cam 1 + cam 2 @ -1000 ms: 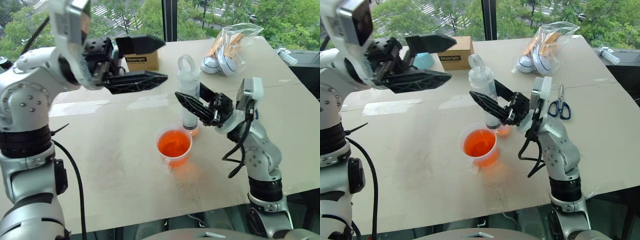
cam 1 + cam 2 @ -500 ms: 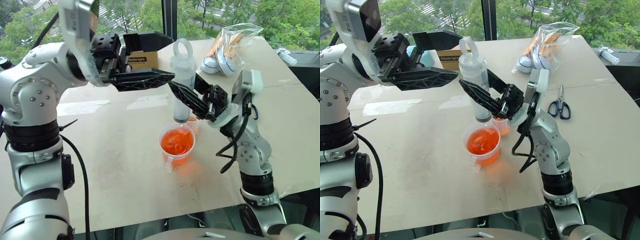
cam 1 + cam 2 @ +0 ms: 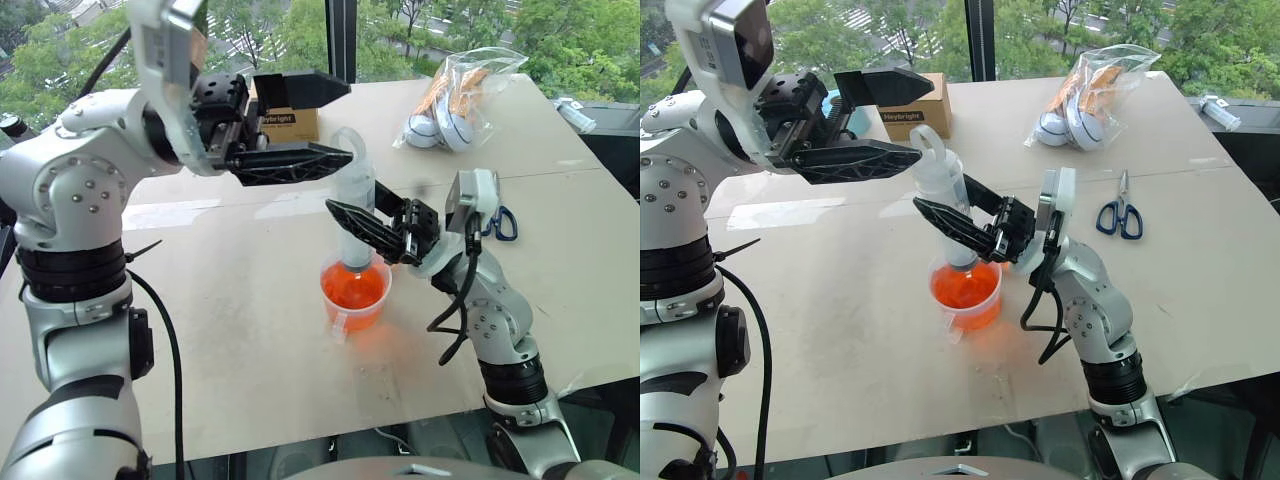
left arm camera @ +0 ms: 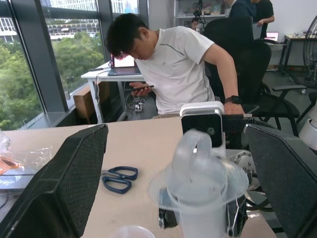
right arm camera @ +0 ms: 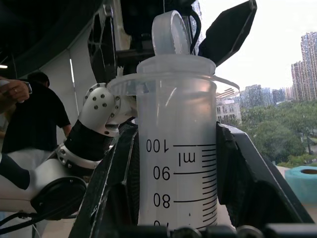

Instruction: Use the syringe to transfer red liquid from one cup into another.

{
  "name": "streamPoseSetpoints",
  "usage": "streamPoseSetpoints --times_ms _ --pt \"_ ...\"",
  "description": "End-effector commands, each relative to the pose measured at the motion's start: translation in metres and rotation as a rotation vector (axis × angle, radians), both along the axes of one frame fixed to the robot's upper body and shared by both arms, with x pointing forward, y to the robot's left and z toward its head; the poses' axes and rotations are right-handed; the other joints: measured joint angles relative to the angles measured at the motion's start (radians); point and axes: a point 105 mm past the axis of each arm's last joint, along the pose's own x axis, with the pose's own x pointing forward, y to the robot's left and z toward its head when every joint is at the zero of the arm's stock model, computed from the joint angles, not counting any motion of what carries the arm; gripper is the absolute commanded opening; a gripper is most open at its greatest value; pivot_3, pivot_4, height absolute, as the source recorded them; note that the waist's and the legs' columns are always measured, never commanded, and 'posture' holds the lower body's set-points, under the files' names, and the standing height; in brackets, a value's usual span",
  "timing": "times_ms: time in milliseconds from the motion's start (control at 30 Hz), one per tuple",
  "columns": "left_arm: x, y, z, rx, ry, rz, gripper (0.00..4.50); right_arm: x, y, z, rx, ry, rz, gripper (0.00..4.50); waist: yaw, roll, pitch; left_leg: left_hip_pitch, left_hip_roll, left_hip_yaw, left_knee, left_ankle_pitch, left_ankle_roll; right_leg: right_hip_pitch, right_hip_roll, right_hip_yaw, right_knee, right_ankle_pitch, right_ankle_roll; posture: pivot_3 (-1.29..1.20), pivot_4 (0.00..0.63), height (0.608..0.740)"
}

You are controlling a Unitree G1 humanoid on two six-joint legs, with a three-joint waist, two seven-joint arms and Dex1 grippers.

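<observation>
Wide cup: on the table, holding red liquid well up its wall.

Syringe: we see it upright, nozzle dipped into the wide cup, barrel clamped by the right gripper; its contents we cannot judge.

Narrow cup: we cannot make it out behind the syringe and gripper.

Left gripper: jaws wide, empty, beside the plunger ring.

Plastic bag: contents partly unclear.

Head stereo overhead; wrist cams close-up.
</observation>
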Motion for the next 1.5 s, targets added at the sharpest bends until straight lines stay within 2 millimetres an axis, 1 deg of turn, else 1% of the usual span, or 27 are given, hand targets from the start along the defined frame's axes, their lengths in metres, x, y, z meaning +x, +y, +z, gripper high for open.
streamPoseSetpoints --times_ms 33,100,233,367,433,533,567,600,667,933,1200,1233,1267,1300,1333,1500 --pt "-0.006 -0.004 0.002 0.01 -0.044 -0.02 4.5 -0.003 -0.002 -0.002 0.016 -0.036 -0.006 1.54 0.0 0.0 0.0 0.0 0.0 0.0 0.0 0.0 0.0 0.0 0.0 0.0 0.0 0.0 0.0 0.0 0.15 0.74" --pt "-0.006 -0.006 -0.003 0.024 -0.033 -0.028 4.5 -0.002 -0.003 -0.007 0.01 -0.034 -0.014 1.54 0.0 0.0 0.0 0.0 0.0 -0.001 0.0 0.0 0.0 0.0 0.0 0.0 0.001 0.0 0.0 0.0 0.15 0.74" --pt "-0.001 -0.008 -0.023 0.086 -0.016 -0.017 4.5 0.001 -0.006 -0.016 -0.004 -0.028 -0.038 1.54 0.0 0.0 0.0 0.0 0.0 0.0 0.001 0.0 0.0 0.0 0.0 0.001 0.001 0.0 0.0 0.0 0.15 0.74" --pt "0.004 -0.008 -0.031 0.104 -0.007 -0.016 4.5 0.002 -0.006 -0.016 -0.003 -0.039 -0.05 1.54 0.001 0.0 0.0 0.0 0.0 0.0 0.001 0.0 0.0 0.0 0.0 0.001 0.001 0.0 0.0 0.0 0.15 0.74" --pt "0.004 -0.008 -0.033 0.106 0.0 -0.024 3.98 0.002 -0.006 -0.016 -0.003 -0.043 -0.053 1.54 0.001 0.0 0.0 0.0 0.0 0.0 0.001 0.0 0.0 0.0 0.0 0.001 0.001 0.0 0.0 0.0 0.15 0.74" --pt "0.004 -0.009 -0.035 0.11 0.009 -0.039 3.08 0.002 -0.006 -0.016 -0.004 -0.047 -0.054 1.54 0.001 0.0 0.0 0.0 0.0 0.0 0.001 0.0 0.0 0.0 0.0 0.001 0.001 0.0 0.0 0.0 0.15 0.74" --pt "0.004 -0.009 -0.037 0.113 0.01 -0.04 2.5 0.002 -0.006 -0.016 -0.005 -0.049 -0.054 1.54 0.001 0.0 0.0 0.0 0.0 0.0 0.001 0.0 0.0 0.0 0.0 0.001 0.001 0.0 0.0 0.0 0.15 0.74" --pt "0.005 -0.009 -0.038 0.115 0.01 -0.04 2.26 0.002 -0.005 -0.015 -0.005 -0.051 -0.055 1.54 0.001 0.0 0.0 0.0 0.0 0.0 0.001 0.0 0.0 0.0 0.0 0.001 0.001 0.0 0.0 0.0 0.15 0.74" --pt "0.006 -0.011 -0.04 0.117 0.009 -0.042 1.33 0.002 -0.005 -0.015 -0.004 -0.053 -0.055 1.54 0.001 0.0 0.0 0.0 0.0 0.0 0.001 0.0 0.0 0.0 0.0 0.001 0.001 0.0 0.0 0.0 0.15 0.74" --pt "0.007 -0.016 -0.043 0.12 0.006 -0.051 1.33 0.002 -0.005 -0.016 -0.009 -0.054 -0.045 1.54 0.002 0.0 0.0 0.0 0.0 -0.001 0.001 0.0 0.0 0.0 0.0 0.001 0.001 0.0 0.0 0.0 0.15 0.74" --pt "0.008 -0.017 -0.033 0.066 0.006 -0.04 1.33 0.002 -0.003 -0.021 -0.019 -0.023 -0.017 1.54 0.002 0.0 0.0 0.0 0.0 -0.001 0.001 0.0 0.0 0.0 0.0 0.002 0.001 0.0 0.0 0.0 0.15 0.74" --pt "0.009 -0.017 -0.032 0.055 0.01 -0.038 0.92 0.002 -0.003 -0.022 -0.021 -0.019 -0.015 1.54 0.002 0.0 0.0 0.0 0.0 -0.001 0.001 0.0 0.0 0.0 0.0 0.002 0.001 0.0 0.0 0.0 0.15 0.74" --pt "0.009 -0.017 -0.031 0.05 0.013 -0.036 0.78 0.003 -0.003 -0.023 -0.023 -0.016 -0.013 1.54 0.002 0.0 0.0 0.0 0.0 -0.001 0.001 0.0 0.0 0.0 0.0 0.002 0.001 0.0 0.0 0.0 0.15 0.74" --pt "0.009 -0.017 -0.032 0.051 0.013 -0.035 0.51 0.003 -0.003 -0.023 -0.025 -0.015 -0.013 1.54 0.002 0.0 0.0 0.0 0.0 -0.001 0.002 0.0 0.0 0.0 0.0 0.002 0.001 0.0 0.0 0.0 0.15 0.74" --pt "0.009 -0.016 -0.033 0.053 0.014 -0.034 0.03 0.003 -0.003 -0.024 -0.025 -0.014 -0.012 1.54 0.002 0.0 0.0 0.0 0.0 -0.001 0.002 0.0 0.0 0.0 0.0 0.002 0.001 0.0 0.0 0.0 0.15 0.74" --pt "0.008 -0.016 -0.034 0.053 0.02 -0.035 0.03 0.005 -0.003 -0.023 -0.024 -0.013 -0.008 1.54 0.002 0.0 0.0 0.0 0.0 -0.001 0.002 0.0 0.0 0.0 0.0 0.002 0.001 0.0 0.0 0.0 0.15 0.74"
